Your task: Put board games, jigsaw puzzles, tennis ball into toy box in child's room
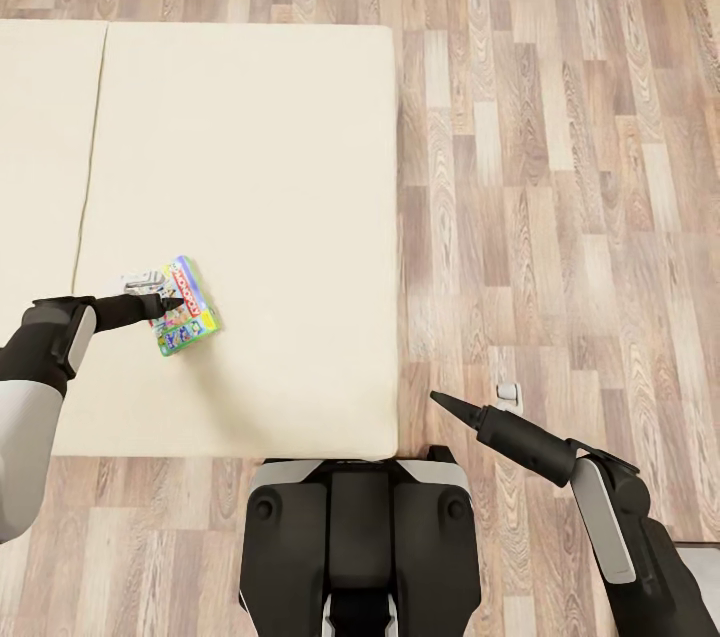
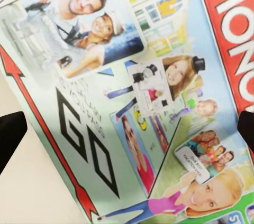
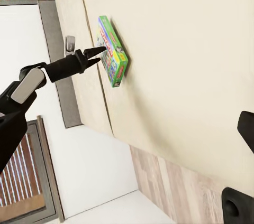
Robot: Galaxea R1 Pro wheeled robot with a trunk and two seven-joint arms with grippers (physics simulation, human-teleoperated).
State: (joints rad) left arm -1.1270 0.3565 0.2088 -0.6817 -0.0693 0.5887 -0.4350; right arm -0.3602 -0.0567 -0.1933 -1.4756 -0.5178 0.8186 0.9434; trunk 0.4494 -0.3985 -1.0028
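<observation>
A board game (image 1: pixel 188 309) with a busy green, blue and red printed cover lies flat on the beige bed (image 1: pixel 250 137), near its front left part. My left gripper (image 1: pixel 173 302) hovers right over the box's cover, open. In the left wrist view the cover (image 2: pixel 137 92) is very close, with a dark finger (image 2: pixel 10 139) at either side. The right wrist view shows the same box (image 3: pixel 112 49) side-on, with the left gripper (image 3: pixel 99 56) at its top face. My right gripper (image 1: pixel 438 399) is open over the wood floor, right of the bed, holding nothing.
The small grey-white thing (image 1: pixel 140 280) by the box's left edge is part of my left wrist. A mattress seam (image 1: pixel 90 167) runs down the bed's left part. Wood-plank floor (image 1: pixel 560 217) stretches to the right; the small white fitting (image 1: pixel 508 393) there is part of my right wrist. My base (image 1: pixel 360 537) stands at the bed's front edge.
</observation>
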